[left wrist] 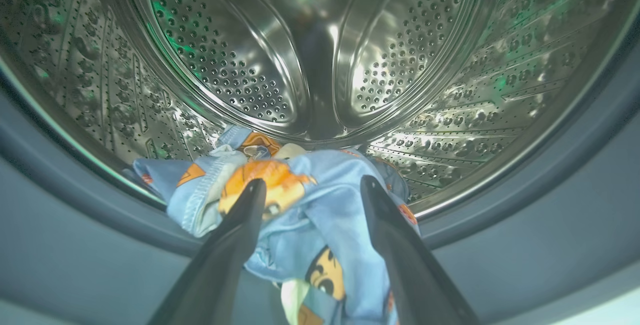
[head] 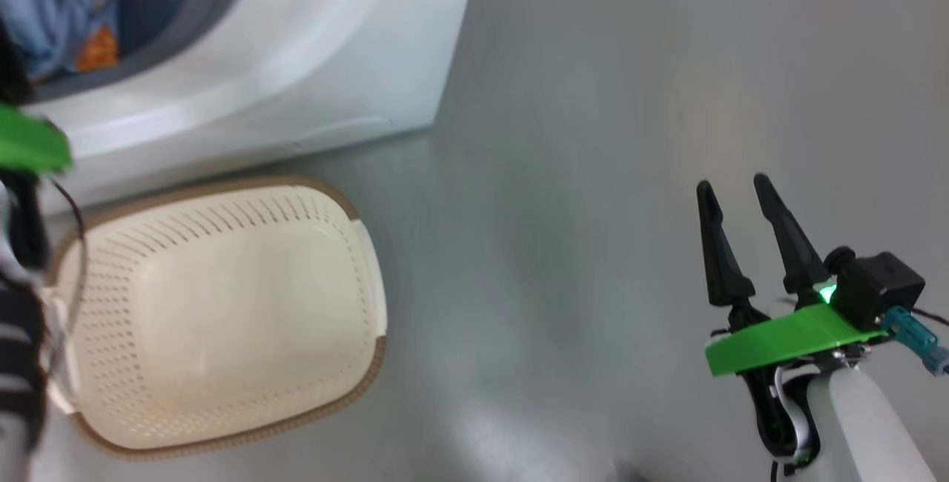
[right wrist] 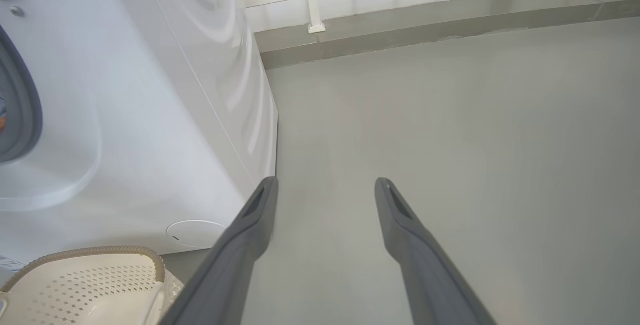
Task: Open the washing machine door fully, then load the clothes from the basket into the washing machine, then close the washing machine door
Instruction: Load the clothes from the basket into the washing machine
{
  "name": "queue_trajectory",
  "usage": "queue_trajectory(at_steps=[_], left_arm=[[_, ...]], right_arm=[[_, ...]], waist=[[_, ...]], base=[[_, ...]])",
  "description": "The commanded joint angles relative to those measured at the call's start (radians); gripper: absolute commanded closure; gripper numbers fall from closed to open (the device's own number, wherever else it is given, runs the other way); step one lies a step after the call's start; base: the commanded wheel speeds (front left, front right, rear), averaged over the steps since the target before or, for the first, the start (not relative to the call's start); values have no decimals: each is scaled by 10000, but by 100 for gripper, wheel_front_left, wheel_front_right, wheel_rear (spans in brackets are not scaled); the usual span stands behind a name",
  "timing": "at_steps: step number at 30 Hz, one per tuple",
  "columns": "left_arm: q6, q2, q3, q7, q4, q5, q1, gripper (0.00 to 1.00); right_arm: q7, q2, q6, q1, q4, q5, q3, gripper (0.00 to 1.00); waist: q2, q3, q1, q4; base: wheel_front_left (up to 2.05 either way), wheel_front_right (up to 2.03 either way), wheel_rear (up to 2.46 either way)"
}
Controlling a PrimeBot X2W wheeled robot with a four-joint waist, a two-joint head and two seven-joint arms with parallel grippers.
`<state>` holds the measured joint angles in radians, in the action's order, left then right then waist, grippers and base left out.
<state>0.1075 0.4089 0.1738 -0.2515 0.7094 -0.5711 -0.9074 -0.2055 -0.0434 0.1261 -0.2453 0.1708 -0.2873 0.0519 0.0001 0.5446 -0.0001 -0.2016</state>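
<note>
The left gripper [left wrist: 312, 181] stands open at the mouth of the big white front-loading washing machine [head: 334, 44], its two long dark fingers spread apart in the lower middle of the left wrist view. Between and under them lie the light blue fabric clothes printed with orange and white cartoon figures [left wrist: 325, 210]. The bundle rests at the front of the perforated steel drum [left wrist: 225, 65] and spills over the grey-blue rubber ring [left wrist: 525, 245] toward the bottom edge; whether the fingers touch the cloth cannot be told. In the head view the same clothes [head: 59, 15] show inside the machine's opening at the upper left. Just below the machine, at the lower left, sits the small cream-white rectangular plastic basket with perforated sides and a brown rim [head: 222, 189]. The right gripper [head: 732, 182] is open too, at the lower right over the grey floor [head: 593, 170], well apart from the basket.
</note>
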Motion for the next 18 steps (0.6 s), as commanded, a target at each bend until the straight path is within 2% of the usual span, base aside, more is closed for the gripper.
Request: queue_trajectory(at_steps=[1,9,18], left_arm=[[137,394,-335,-95,-606,54,522,0],[899,-450,-794,-101,-3554,425,4116,0],[1474,-1258,-808,-102,-5559,992,7522,0]], right_arm=[[48,-68,46,338,-300,131,105,0],[554,-68,46,1190,-643,461,-297,0],[1309,-68,46,2220,-1366,843,-662,0]], waist=[[-1,-855,1,418],[-1,-2261,1,729],[-1,-3692,1,1116]], base=[[0,0,0],[0,0,0],[0,0,0]])
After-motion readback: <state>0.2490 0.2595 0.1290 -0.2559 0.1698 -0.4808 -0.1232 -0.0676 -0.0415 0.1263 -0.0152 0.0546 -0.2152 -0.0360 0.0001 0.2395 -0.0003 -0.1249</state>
